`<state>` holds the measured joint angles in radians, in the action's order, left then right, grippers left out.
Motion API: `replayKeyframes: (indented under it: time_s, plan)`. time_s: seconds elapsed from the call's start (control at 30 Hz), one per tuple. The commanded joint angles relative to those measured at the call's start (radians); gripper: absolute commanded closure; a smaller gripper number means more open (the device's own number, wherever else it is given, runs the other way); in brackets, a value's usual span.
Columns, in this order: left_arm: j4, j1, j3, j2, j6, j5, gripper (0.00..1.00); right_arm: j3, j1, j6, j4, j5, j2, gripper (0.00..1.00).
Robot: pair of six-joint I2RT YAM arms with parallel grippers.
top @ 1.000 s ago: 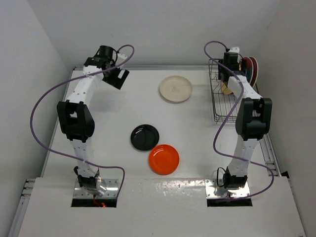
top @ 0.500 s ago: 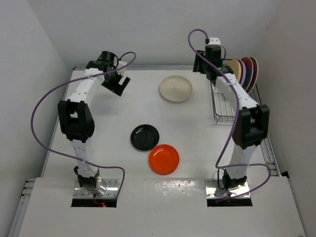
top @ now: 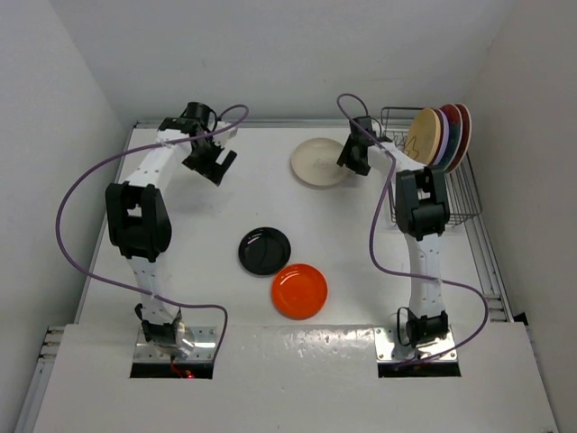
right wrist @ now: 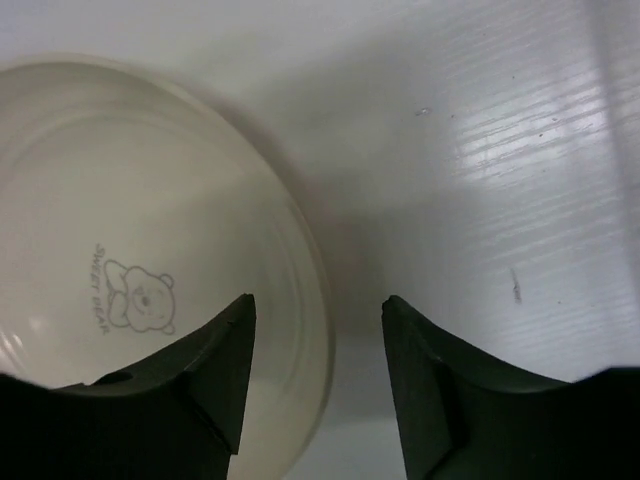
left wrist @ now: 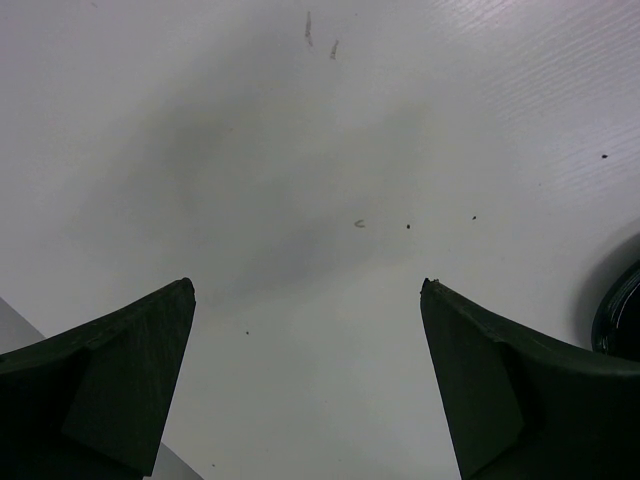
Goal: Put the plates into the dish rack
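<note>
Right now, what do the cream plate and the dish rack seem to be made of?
The cream plate looks like glazed ceramic or melamine: smooth, glossy, printed bear. The dish rack looks like thin dark metal wire, maybe coated: open grid.

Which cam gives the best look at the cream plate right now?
Right wrist: the cream plate fills the left of the frame up close, bear print sharp, its rim showing between the fingers of the closing right gripper. Top external shows it nearly whole but small. Left wrist doesn't show it.
</note>
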<state>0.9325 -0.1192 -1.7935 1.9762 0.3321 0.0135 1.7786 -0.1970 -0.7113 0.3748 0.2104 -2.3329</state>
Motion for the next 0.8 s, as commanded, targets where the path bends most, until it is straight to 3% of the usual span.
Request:
replayKeyframes:
  time_s: [0.0,0.03,0.07,0.1,0.17,0.43,0.57,0.67,0.77]
  plan:
    - [-0.011,-0.007,0.0,-0.059,0.002,-0.004,0.0,0.025,0.007,-0.085,-0.017,-0.012,0.003,0.49]
    - [-0.011,-0.007,0.0,-0.059,0.002,-0.004,0.0,-0.013,0.002,-0.088,-0.043,-0.025,0.007,0.58]
    - [-0.011,-0.007,0.0,-0.059,0.002,-0.004,0.0,-0.022,0.002,-0.092,-0.051,-0.025,0.01,0.76]
    - [-0.011,-0.007,0.0,-0.059,0.002,-0.013,0.0,-0.037,0.001,-0.099,-0.063,-0.022,0.015,0.87]
    - [-0.011,-0.007,0.0,-0.059,0.002,-0.014,0.0,-0.041,0.001,-0.091,-0.059,0.009,0.03,1.0]
    - [-0.011,-0.007,0.0,-0.059,0.011,-0.023,0.0,0.021,-0.036,0.197,-0.135,0.087,0.254,1.0]
    - [-0.011,-0.007,0.0,-0.059,0.012,-0.023,0.0,0.031,-0.047,0.531,-0.265,0.246,0.424,1.0]
    - [-0.011,-0.007,0.026,-0.059,0.024,-0.044,0.0,0.065,-0.022,0.813,-0.347,0.516,0.451,1.0]
    - [-0.011,-0.016,0.086,-0.059,0.056,-0.053,0.0,0.024,0.036,1.158,-0.514,0.639,0.475,1.0]
